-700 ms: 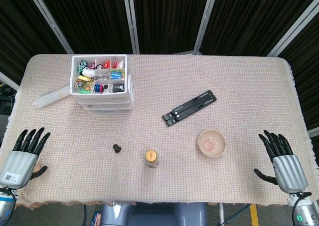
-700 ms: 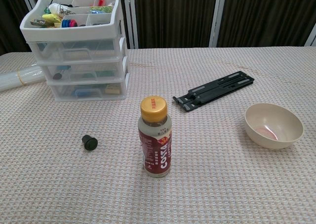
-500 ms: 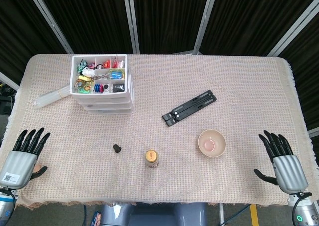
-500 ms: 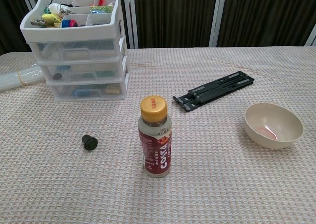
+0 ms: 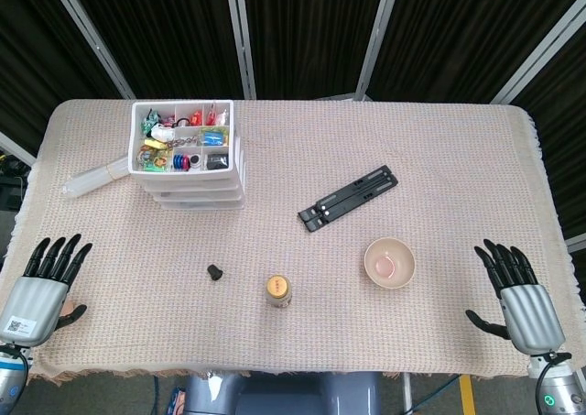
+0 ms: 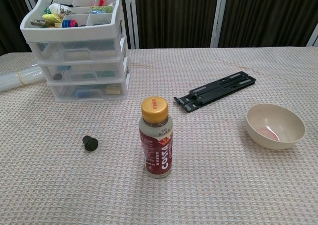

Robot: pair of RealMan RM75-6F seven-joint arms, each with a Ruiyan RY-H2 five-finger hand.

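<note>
Head view shows the left hand (image 5: 38,287) at the lower left corner of the frame, palm down above the table (image 5: 439,158) edge, fingers spread and holding nothing. The right hand (image 5: 520,300) is held the same way at the lower right corner, released, fingers apart. Neither hand shows in the chest view.

Nearest the right hand is a beige bowl (image 5: 390,262), well apart from it, mouth up. Low in the middle of the frame a bottle (image 6: 156,138) stands upright, long axis vertical, with a yellow cap; its dark red label reads "COSTA" sideways in the chest view. Just to its left lies a small black cap (image 5: 214,271). A black folding stand (image 5: 349,198) lies flat, slanting toward the upper right. At upper left is a white drawer organizer (image 5: 188,154), its top tray full of coloured small parts, with a clear plastic roll (image 5: 94,177) beside it.
</note>
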